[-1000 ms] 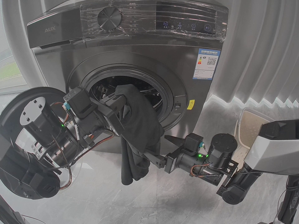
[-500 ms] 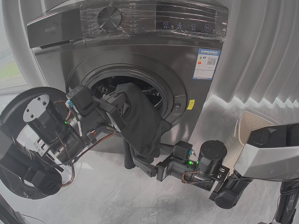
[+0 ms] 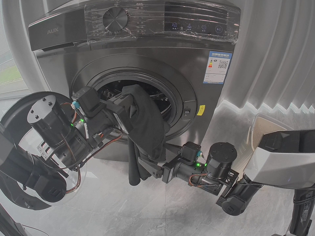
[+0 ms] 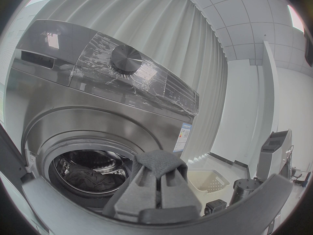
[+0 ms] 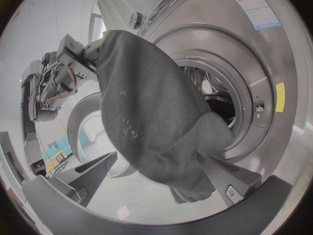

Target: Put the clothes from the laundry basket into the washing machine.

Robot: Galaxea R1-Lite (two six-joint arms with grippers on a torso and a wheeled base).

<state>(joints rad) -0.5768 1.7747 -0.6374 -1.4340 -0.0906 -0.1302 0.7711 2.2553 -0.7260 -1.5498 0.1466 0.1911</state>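
A dark grey garment hangs over the lower rim of the washing machine's round opening. My left gripper is shut on the garment's top fold, just in front of the opening. The cloth trails down to the floor side of the machine front. My right gripper sits below it, open, with the garment's lower bulk hanging between its two spread fingers. More dark clothes lie inside the drum. The white laundry basket stands on the floor to the right, partly behind my right arm.
The machine's round door is swung open to the left, behind my left arm. A pleated white curtain hangs behind and to the right of the machine. Grey tiled floor lies in front.
My right gripper has moved left, under the hanging cloth. My left gripper has stayed about where it was, and the garment's lower part is bunched higher.
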